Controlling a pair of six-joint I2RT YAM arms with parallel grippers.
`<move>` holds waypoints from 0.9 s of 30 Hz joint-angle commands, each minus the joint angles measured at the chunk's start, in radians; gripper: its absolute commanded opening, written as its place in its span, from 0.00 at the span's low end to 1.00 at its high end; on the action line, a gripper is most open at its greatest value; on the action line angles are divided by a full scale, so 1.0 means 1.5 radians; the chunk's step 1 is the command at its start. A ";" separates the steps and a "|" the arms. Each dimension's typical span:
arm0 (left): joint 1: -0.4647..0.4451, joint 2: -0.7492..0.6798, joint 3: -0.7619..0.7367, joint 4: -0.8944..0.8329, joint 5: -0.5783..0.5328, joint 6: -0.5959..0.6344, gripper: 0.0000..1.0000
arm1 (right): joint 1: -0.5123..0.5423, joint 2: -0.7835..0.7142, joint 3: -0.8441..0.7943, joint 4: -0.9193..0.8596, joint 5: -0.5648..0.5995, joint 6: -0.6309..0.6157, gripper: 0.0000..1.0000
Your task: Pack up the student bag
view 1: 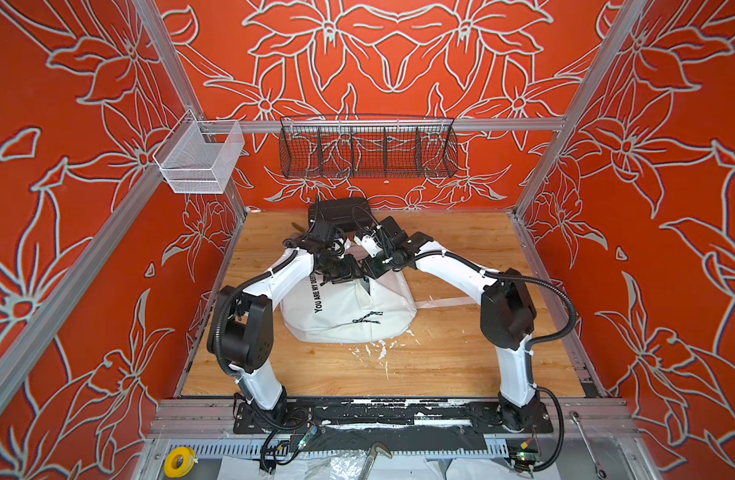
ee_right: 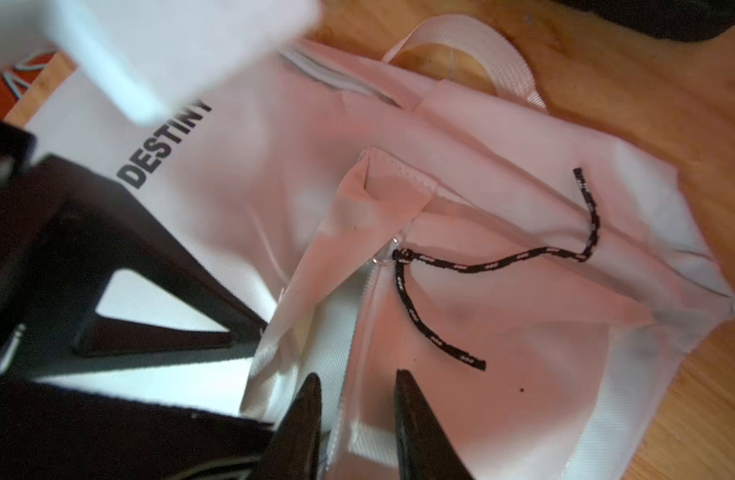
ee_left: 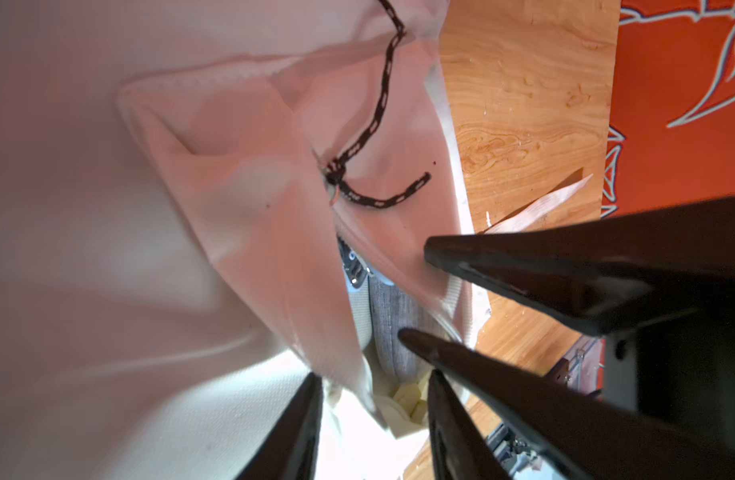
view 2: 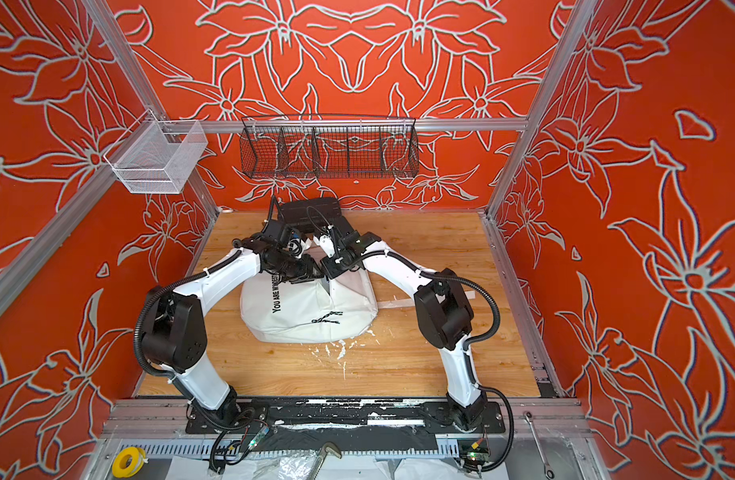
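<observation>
Top views are showing the large white fabric backpack printed "YOU ARE MY DESTINY" (view 1: 349, 320) lying at the middle of the pale wooden tabletop (view 1: 461, 365), between the two arms, with a small black hard case (view 1: 342, 210) sitting just behind it near the back wall; both grippers are hanging close together over the backpack's far upper edge; left wrist view: the left gripper (ee_left: 374, 374) is hovering with its jaws apart, a flap of white fabric lying between them beside the part-open zip, grey lining (ee_left: 392, 316) showing inside; right wrist view: the right gripper (ee_right: 356, 372) is holding its jaws apart, straddling the white zip edge, not pressed onto it; a black-and-white cord zip pull (ee_right: 494, 264) is trailing loose across the fabric just beyond its fingertips; one long white strap (view 1: 448, 302) is lying flat on the wood toward the right arm.
</observation>
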 commanded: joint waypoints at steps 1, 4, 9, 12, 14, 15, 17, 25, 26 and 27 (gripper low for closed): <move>0.014 -0.043 0.025 0.018 -0.009 0.004 0.51 | -0.041 -0.038 -0.044 0.089 -0.047 -0.061 0.29; 0.041 -0.044 0.035 0.032 0.011 -0.010 0.57 | -0.061 -0.055 -0.075 0.138 -0.084 -0.161 0.30; 0.085 0.006 0.072 0.051 0.057 -0.034 0.61 | -0.079 -0.069 -0.144 0.240 -0.163 -0.374 0.33; 0.091 0.067 0.127 0.018 0.059 -0.027 0.62 | -0.087 -0.068 -0.128 0.223 -0.220 -0.457 0.37; 0.091 0.102 0.157 0.010 0.067 -0.028 0.62 | -0.097 -0.063 -0.099 0.218 -0.278 -0.434 0.40; 0.090 0.118 0.169 0.013 0.072 -0.031 0.63 | -0.100 -0.056 -0.083 0.206 -0.295 -0.427 0.40; 0.091 0.145 0.188 0.016 0.075 -0.037 0.66 | -0.099 -0.043 -0.056 0.159 -0.277 -0.443 0.39; 0.079 0.240 0.278 -0.029 0.078 -0.059 0.67 | -0.104 -0.077 -0.116 0.182 -0.222 -0.553 0.36; 0.076 0.249 0.286 -0.031 0.081 -0.064 0.67 | -0.102 -0.065 -0.102 0.147 -0.215 -0.586 0.34; 0.073 0.259 0.296 -0.036 0.081 -0.069 0.67 | -0.097 -0.050 -0.090 0.115 -0.195 -0.610 0.33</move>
